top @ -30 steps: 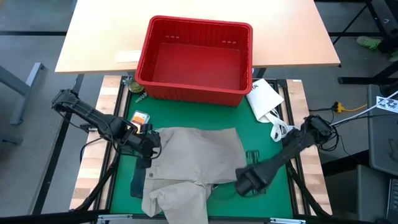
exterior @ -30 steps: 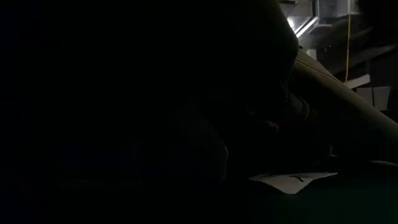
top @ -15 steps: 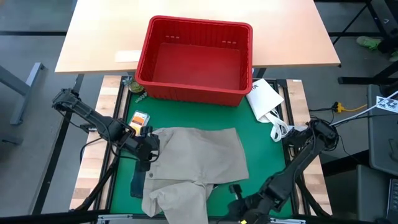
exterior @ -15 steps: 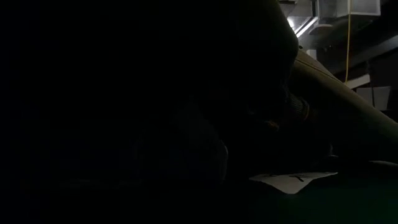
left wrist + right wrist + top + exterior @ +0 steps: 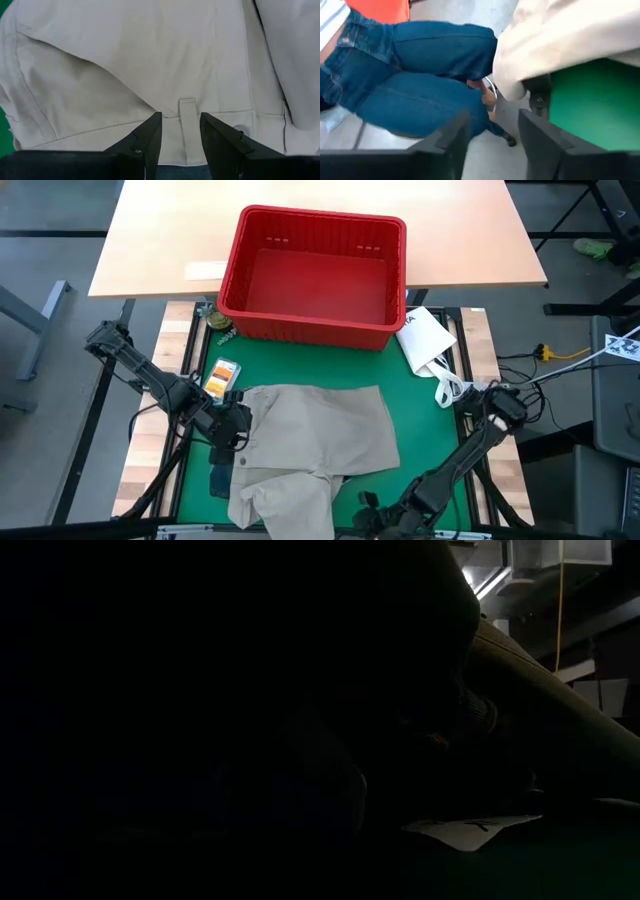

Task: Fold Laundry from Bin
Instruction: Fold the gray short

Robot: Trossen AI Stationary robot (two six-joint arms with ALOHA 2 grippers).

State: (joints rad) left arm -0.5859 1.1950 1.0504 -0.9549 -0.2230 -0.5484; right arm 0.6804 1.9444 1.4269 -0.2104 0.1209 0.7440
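Green mat [image 5: 300,370]: khaki trousers [image 5: 310,440] spread; left gripper [image 5: 180,135] unclenched over waistband; right gripper [image 5: 492,132] released past front edge.

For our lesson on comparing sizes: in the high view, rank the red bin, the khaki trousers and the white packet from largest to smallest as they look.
1. Red bin and khaki trousers: they look alike, too close to rank.
2. White packet: clearly smallest.
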